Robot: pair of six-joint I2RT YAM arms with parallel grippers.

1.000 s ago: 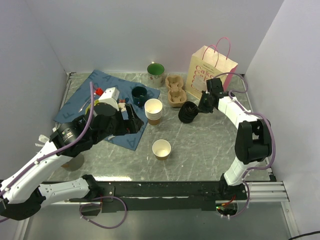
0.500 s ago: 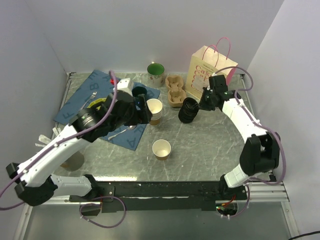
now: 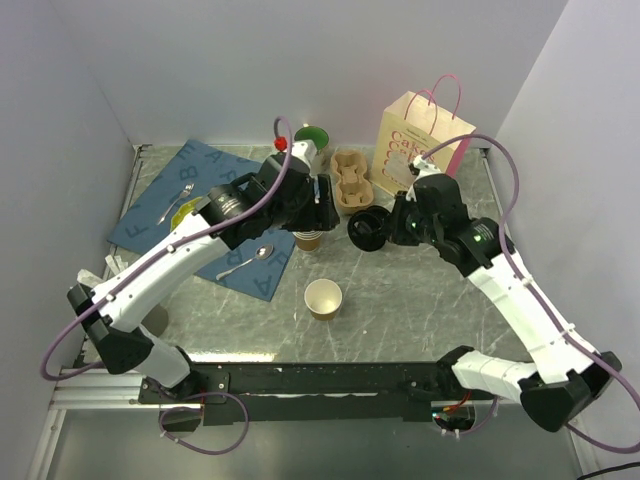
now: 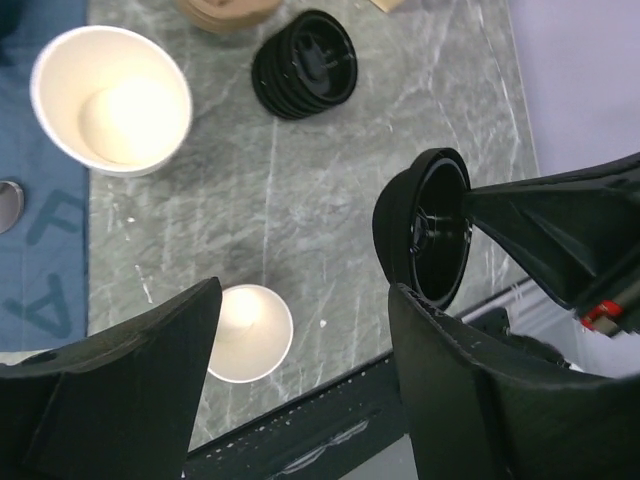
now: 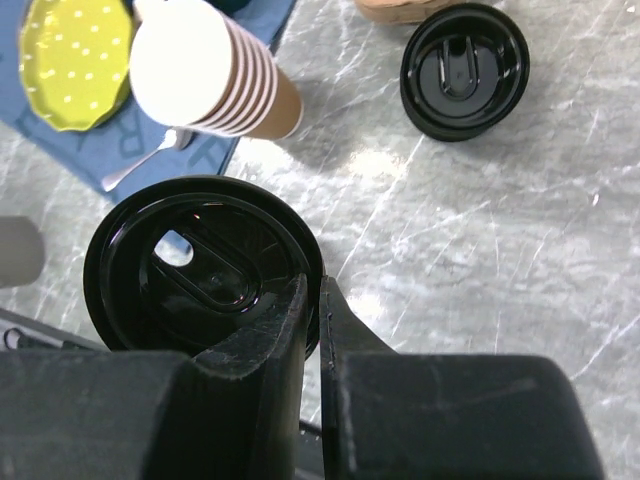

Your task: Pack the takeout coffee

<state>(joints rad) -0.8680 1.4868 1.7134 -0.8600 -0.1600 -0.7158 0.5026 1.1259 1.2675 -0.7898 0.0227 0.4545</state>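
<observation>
Top view obscures left claw gap; left wrist view shows it spread wide, empty. Right claw clenched on black lid rim.

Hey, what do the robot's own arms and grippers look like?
The left arm and right arm have white links with black joints, each trailing a looping purple cable. The left gripper and right gripper have chunky matte black fingers. A small red part sits on the left wrist.
</observation>
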